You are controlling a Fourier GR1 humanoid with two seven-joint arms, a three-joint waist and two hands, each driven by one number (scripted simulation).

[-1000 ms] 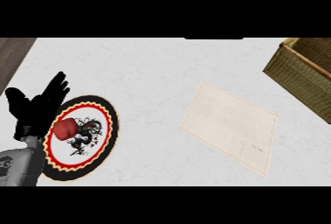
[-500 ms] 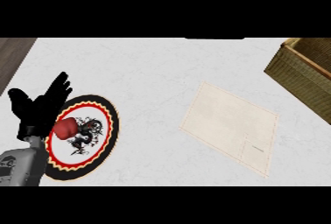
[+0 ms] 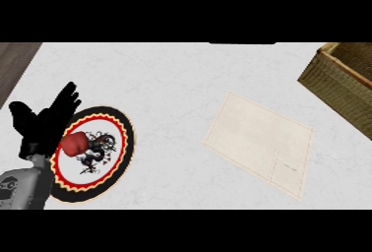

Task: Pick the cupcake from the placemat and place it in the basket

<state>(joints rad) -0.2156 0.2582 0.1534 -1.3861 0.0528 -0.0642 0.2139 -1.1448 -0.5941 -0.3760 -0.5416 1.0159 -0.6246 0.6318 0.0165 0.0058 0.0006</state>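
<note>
Change: nothing shifting since earlier.
Left hand [image 3: 42, 120]: resting beside red cupcake [image 3: 73, 144], fingers spread wide.
Basket [image 3: 341, 81]: sitting far right.

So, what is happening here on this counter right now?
The robot's left hand is at the left side of the white counter, fingers straight, at the edge of a round placemat with a black and red border. A small red cupcake sits on that placemat, right beside the hand, and is not grasped. A beige rectangular cloth lies in the middle. The woven brown basket waits at the far right, with no cupcake visible in it. The right hand is out of view.
</note>
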